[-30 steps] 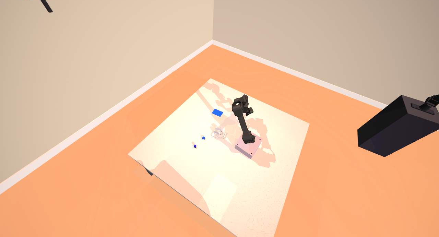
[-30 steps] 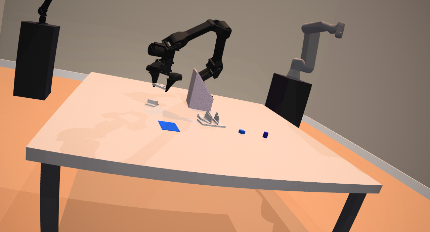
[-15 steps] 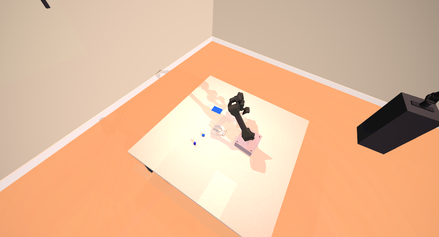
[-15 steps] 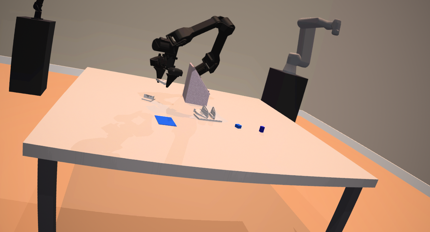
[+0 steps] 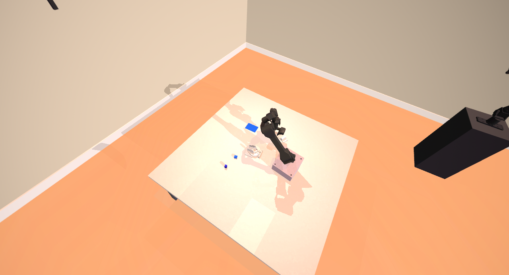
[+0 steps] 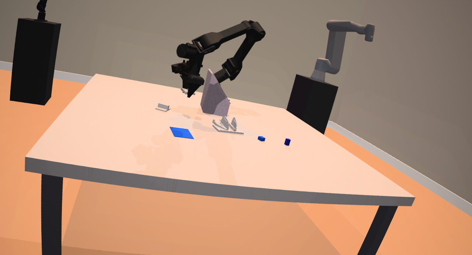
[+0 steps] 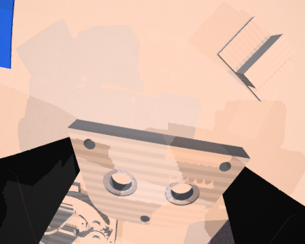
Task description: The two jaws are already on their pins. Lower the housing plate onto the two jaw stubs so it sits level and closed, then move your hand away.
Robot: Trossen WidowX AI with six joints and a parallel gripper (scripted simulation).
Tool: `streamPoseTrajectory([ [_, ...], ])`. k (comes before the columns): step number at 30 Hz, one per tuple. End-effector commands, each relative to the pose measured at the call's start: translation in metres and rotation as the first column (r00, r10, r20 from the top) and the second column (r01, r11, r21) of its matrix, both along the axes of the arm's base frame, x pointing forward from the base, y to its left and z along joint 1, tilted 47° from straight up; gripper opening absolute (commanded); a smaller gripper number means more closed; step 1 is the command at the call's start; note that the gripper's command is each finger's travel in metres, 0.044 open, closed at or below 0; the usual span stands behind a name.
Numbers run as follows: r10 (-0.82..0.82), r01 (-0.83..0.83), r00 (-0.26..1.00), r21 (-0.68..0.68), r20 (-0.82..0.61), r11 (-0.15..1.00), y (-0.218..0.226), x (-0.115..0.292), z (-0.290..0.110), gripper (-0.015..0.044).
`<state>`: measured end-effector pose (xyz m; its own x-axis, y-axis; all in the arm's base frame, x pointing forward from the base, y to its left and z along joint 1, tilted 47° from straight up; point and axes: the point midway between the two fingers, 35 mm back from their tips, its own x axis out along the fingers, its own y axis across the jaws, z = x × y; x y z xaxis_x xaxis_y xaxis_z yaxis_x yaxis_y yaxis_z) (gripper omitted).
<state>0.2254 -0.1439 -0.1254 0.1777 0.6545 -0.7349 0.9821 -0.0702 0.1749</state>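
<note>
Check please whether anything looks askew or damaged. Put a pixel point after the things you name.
Nothing stands out: the housing plate point(image 6: 188, 92) point(image 7: 152, 169) sits between the fingers of the hand point(image 6: 186, 92) point(image 7: 155, 152), with no visible damage, and the blue sheet point(image 5: 251, 127) point(image 6: 181, 133) lies flat.
</note>
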Motion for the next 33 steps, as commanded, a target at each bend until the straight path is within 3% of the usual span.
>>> streamPoseTrajectory([
  [1, -0.061, 0.062, 0.997, 0.009, -0.045, 0.998, 0.004, 0.005, 0.008, 0.0351],
  [16, -0.291, 0.310, 0.920, 0.031, -0.264, 0.950, 0.027, 0.024, 0.034, 0.0351],
  [33, -0.488, 0.562, 0.718, -0.002, -0.497, 0.827, 0.058, 0.039, 0.063, 0.0351],
])
